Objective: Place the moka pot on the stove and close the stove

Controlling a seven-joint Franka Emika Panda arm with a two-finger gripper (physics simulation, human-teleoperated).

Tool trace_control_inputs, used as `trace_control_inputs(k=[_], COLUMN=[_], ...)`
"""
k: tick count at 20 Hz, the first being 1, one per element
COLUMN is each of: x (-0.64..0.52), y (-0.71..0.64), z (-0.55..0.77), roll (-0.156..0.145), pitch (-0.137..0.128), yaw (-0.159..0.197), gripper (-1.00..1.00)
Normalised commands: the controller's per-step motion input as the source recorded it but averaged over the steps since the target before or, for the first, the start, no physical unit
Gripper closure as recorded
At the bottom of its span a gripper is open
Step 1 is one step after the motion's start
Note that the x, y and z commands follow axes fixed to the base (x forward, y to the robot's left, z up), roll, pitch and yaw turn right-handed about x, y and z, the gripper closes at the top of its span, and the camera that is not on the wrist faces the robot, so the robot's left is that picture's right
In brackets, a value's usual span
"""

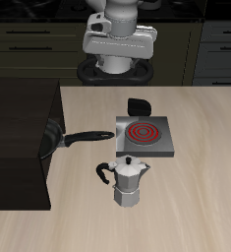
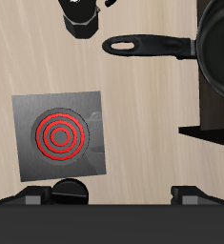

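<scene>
The silver moka pot stands upright on the table, just in front of the stove and nearer the table's front edge. Part of it also shows in the wrist view. The grey stove has a red spiral coil and a black knob on its far side. The wrist view shows the stove and its knob too. My gripper hangs high above the table's back, behind the stove. In the wrist view the gripper is open and empty, with its fingertips wide apart.
A black frying pan lies beside the stove, its handle pointing at the stove. The pan also shows in the wrist view. A large black box stands to the left of the pan.
</scene>
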Motion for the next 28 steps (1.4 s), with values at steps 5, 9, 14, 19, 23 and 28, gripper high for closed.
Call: trace_control_inputs(k=[5, 9, 14, 19, 23, 28], x=[0.38, 0.16, 0.33, 0.45, 0.49, 0.29], y=[0.02, 0.14, 0.12, 0.05, -0.02, -0.02], z=[0.11, 0.02, 0.07, 0.08, -0.02, -0.03], roll=[-0.020, 0.025, 0.008, -0.020, 0.020, -0.019], pitch=[-0.084, -0.027, -0.011, 0.004, 0.035, 0.005], yaw=[0.020, 0.035, -0.001, 0.021, -0.021, -0.023], gripper=[-1.00, -1.00, -1.00, -1.00, -1.00, -1.00])
